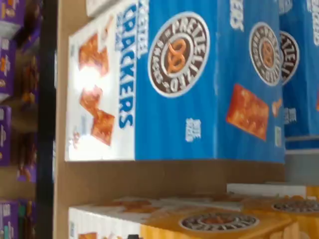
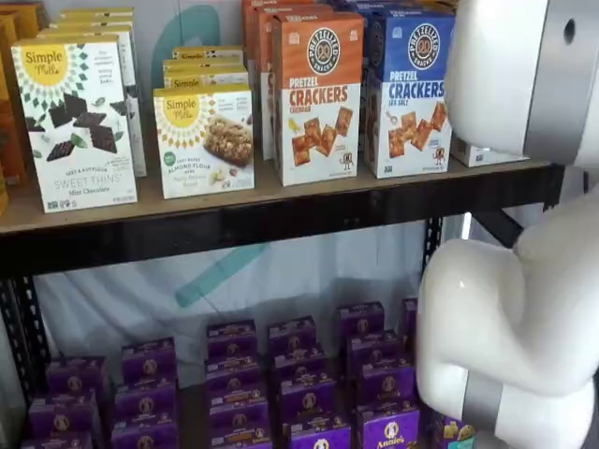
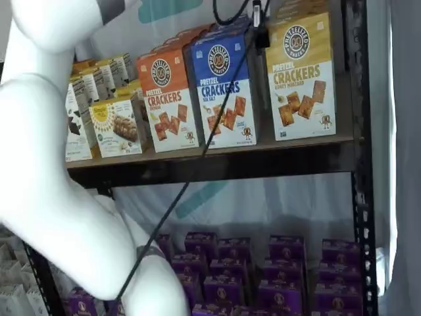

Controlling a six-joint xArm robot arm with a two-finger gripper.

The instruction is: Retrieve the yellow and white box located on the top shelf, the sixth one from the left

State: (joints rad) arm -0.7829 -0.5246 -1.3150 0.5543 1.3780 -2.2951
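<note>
The yellow and white box [image 3: 300,78] stands upright at the right end of the top shelf [image 3: 217,164], labelled Pretzel Crackers. In the wrist view it [image 1: 214,224] shows sideways, beside the blue box [image 1: 199,84]. In a shelf view a black part of my gripper [image 3: 260,27] hangs from the upper edge with a cable, in front of the gap between the blue box [image 3: 222,89] and the yellow and white one. Its fingers show no plain gap and hold nothing I can see. In the other shelf view my white arm [image 2: 515,234] hides the yellow and white box.
An orange-topped Pretzel Crackers box [image 2: 316,98] and white Simple Mills boxes [image 2: 80,122] stand further left on the top shelf [image 2: 281,215]. A black upright [image 3: 360,164] is right of the yellow and white box. Small purple boxes [image 3: 230,270] fill the lower level.
</note>
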